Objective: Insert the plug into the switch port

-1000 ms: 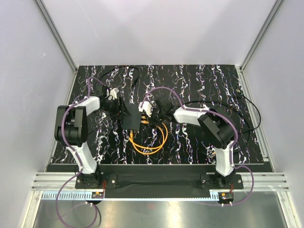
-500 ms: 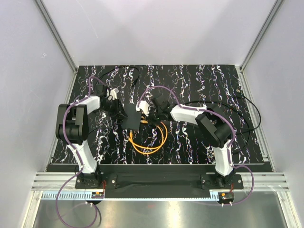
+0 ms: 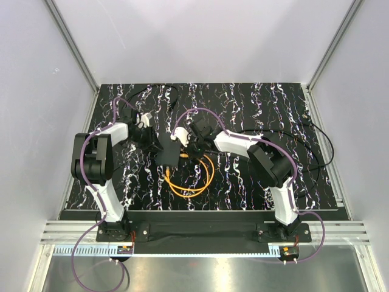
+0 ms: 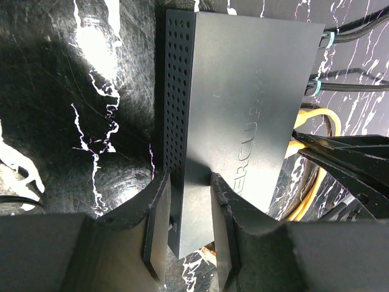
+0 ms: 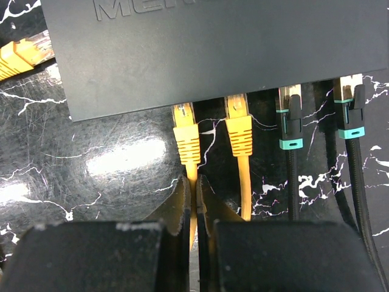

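Four connectors line the near edge of the box [image 5: 213,48] in my right wrist view, two orange and two black, side by side with gaps between them. Crowding my plug [image 5: 186,131] is the second orange connector [image 5: 239,128] just to its right. Beyond that comes the black pair [image 5: 290,118] with teal collars, their cables running down the right of the view. One more orange connector [image 5: 21,53] shows off the box's left corner, apart from the row.

My right claw [image 5: 195,185] is pinched fully closed on the orange cable [image 5: 192,167] just behind the plug, and the cable runs straight down between the two fingers. The plug's tip meets the box edge at the port [image 5: 182,107]. I cannot tell how deep it sits, because the box's overhang hides the socket.

My left claw [image 4: 189,194] is closed part of the way, with one finger at the box's perforated side and the other over its top face. Both fingers touch the box, so the claw grips it. The perforated side faces left in that view.

From above, the box lies between the two claws near the middle of the mat [image 3: 255,182]. One orange coil [image 3: 191,179] lies just in front of it, and one thin black loop [image 3: 319,146] trails off on the right
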Motion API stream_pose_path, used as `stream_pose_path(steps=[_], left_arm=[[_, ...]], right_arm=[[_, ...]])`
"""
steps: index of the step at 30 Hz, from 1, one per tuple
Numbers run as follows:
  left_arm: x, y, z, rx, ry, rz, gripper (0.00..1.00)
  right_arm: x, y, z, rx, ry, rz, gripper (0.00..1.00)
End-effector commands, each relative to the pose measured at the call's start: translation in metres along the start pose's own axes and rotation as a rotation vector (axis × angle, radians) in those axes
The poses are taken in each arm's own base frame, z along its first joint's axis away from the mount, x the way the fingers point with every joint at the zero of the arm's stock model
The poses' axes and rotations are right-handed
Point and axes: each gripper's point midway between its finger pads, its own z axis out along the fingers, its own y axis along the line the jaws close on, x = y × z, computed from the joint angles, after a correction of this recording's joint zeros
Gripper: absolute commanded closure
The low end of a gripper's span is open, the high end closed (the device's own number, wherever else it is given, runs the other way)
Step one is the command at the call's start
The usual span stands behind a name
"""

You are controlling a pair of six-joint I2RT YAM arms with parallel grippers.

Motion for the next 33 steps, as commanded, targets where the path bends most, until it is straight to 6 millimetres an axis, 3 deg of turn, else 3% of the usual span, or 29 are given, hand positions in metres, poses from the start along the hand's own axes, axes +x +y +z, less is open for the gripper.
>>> stream_pose_path(steps=[1, 8, 12, 17, 19, 24, 29, 31, 33], left_arm=[[0.021, -0.05, 0.013, 0.18, 0.084, 0.031, 0.71], [-0.017, -0.064, -0.007, 0.181, 0.012, 0.107, 0.6], [-0.025, -0.064, -0.016, 0.168, -0.014, 0.125, 0.56], [-0.019, -0.05, -0.023, 0.136, -0.033, 0.096, 0.53], [-0.021, -0.046, -0.029, 0.131, -0.052, 0.085, 0.51], [-0.031, -0.045, -0.051, 0.139, -0.109, 0.101, 0.46], [-0.044, -0.078, -0.097, 0.174, -0.214, 0.266, 0.35], [-0.044, -0.085, -0.111, 0.162, -0.252, 0.333, 0.3], [-0.045, -0.089, -0.135, 0.133, -0.309, 0.392, 0.1]], right_arm=[[-0.08, 0.008, 0.017, 0.018, -0.242, -0.141, 1.0], [-0.056, -0.014, -0.001, 0.046, -0.2, -0.068, 1.0], [-0.037, -0.025, -0.013, 0.082, -0.174, -0.059, 1.0], [-0.024, -0.024, -0.026, 0.081, -0.121, -0.093, 0.75], [-0.016, -0.021, -0.028, 0.077, -0.094, -0.098, 0.7], [-0.008, -0.022, -0.043, 0.092, -0.065, -0.083, 0.36], [-0.036, -0.021, -0.092, 0.122, -0.142, -0.035, 0.18], [-0.05, -0.018, -0.121, 0.137, -0.184, -0.009, 0.03], [-0.059, -0.014, -0.148, 0.163, -0.214, 0.025, 0.0]])
